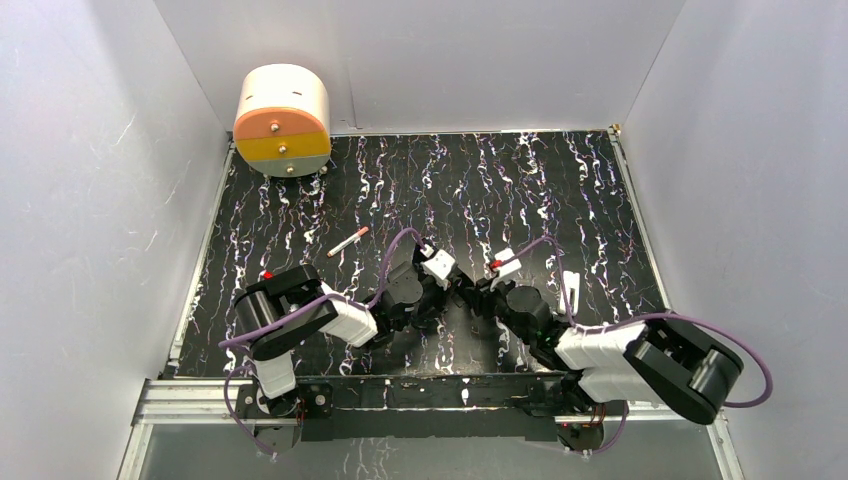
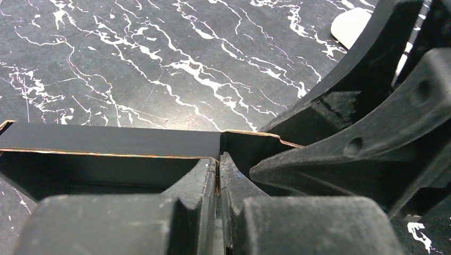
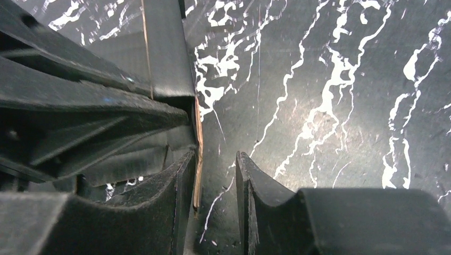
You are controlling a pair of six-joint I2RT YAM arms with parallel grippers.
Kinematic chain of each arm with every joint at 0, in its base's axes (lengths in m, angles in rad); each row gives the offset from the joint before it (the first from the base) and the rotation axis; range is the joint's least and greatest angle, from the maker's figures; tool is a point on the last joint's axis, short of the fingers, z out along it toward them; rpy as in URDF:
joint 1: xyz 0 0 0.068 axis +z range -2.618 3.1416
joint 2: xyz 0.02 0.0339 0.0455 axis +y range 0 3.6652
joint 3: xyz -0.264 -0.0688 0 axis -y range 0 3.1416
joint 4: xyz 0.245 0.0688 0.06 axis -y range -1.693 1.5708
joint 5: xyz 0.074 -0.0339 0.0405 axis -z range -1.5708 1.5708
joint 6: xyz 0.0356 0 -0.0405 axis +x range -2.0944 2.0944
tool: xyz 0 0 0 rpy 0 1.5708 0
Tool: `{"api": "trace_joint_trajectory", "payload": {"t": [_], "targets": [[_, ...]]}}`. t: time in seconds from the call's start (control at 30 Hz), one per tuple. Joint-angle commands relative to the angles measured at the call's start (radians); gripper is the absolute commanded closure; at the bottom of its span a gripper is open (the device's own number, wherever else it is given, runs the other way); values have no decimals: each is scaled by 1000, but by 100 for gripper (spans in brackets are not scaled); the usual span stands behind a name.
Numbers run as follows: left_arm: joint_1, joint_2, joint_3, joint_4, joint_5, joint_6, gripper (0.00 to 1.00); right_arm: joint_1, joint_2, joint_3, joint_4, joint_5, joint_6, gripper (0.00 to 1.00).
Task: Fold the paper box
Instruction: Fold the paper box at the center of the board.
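One black desk [image 1: 500,180], veined in white, is seen carrying the lot. Two arms are counted, the left arm [image 1: 300,315] and the right arm [image 1: 620,355], both bent inward so that their tips are brought close together near the middle of the desk's near half. One round cream drum [image 1: 283,120] with an orange-and-yellow face is set at the far left corner.

One paper box [image 2: 106,141] is found between the two arm tips. It is matte, plain black card with a long wall stood upright. A pale brown cut edge is shown along the wall's lip, a dark hollow on its near side, and a corner crease at its right end.

The left fingers [image 2: 210,170] are pressed tight together on that wall, with its thin edge pinched between them. The right fingers [image 3: 187,162] are held apart with a clear gap. The card's edge is laid against the inner face of one, and the other is kept off it.

One thin pen-like stick [image 1: 347,242] is spotted beyond the arms. One small white piece [image 1: 571,290] is seen to the right.
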State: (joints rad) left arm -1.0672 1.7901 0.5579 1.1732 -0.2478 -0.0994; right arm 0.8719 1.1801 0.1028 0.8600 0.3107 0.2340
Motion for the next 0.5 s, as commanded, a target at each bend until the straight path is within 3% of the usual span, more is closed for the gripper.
{"api": "trace_joint_trajectory", "payload": {"t": [0.0, 0.17, 0.47], "targets": [[-4, 15, -29, -82, -5, 37, 100, 1, 86, 44, 128, -20, -5, 59], [-5, -42, -61, -84, 24, 37, 99, 2, 117, 49, 156, -49, 19, 71], [-5, -204, -90, -202, 45, 9, 81, 2, -5, 108, -57, -52, 57, 90]]}}
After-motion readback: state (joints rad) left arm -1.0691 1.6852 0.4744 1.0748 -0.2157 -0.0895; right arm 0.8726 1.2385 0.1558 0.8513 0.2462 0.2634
